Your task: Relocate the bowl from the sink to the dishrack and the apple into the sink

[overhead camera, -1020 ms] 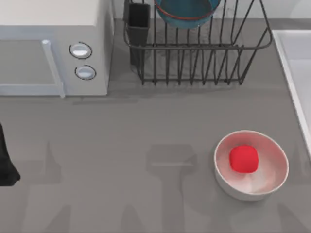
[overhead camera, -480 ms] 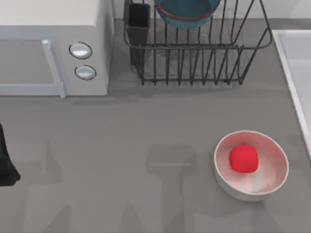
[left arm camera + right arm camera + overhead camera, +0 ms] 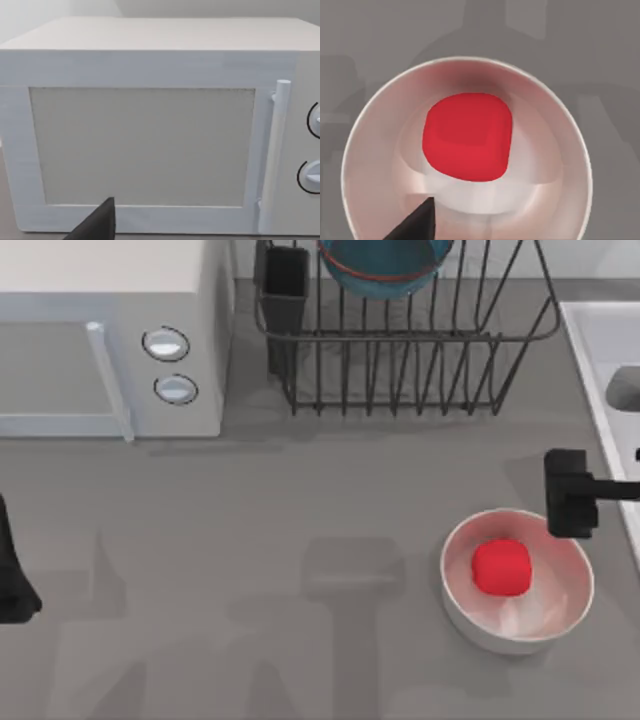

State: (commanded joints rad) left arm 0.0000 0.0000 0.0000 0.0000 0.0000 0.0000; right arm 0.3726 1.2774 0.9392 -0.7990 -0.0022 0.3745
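Bowl: one round teal-blue bowl (image 3: 385, 265) with a thin reddish rim line stands tilted among the bars of the dishrack, at the far edge of the top view.
Dishrack: one dark wire rack (image 3: 420, 360) of thin vertical bars, with one dark rectangular cutlery cup (image 3: 286, 285) at its left corner; it sits on the counter between the microwave and the sink.
Apple: one small, smooth, bright red rounded fruit (image 3: 501, 567) lies in the middle of the white bowl; the right wrist view shows it as a soft-cornered block shape (image 3: 468, 136).
White bowl: one round, glossy white bowl (image 3: 466, 607) with a pale pinkish inside rests on the counter's right part, near the sink but apart from it.
Sink: one pale white-grey rectangular basin (image 3: 592, 340) with a raised light rim lies along the right edge.
Microwave: one white boxy oven (image 3: 100, 300) at the far left, with two round knobs and one upright bar handle.
Counter: a flat, matte grey surface (image 3: 250, 540).
Right pincer: a dark block (image 3: 570, 493) reaching in from the right, above the white bowl's far right rim; whether its fingers are apart or together cannot be told.
Left pincer: parked at the left edge (image 3: 12, 570), facing the microwave door; its finger state cannot be told.
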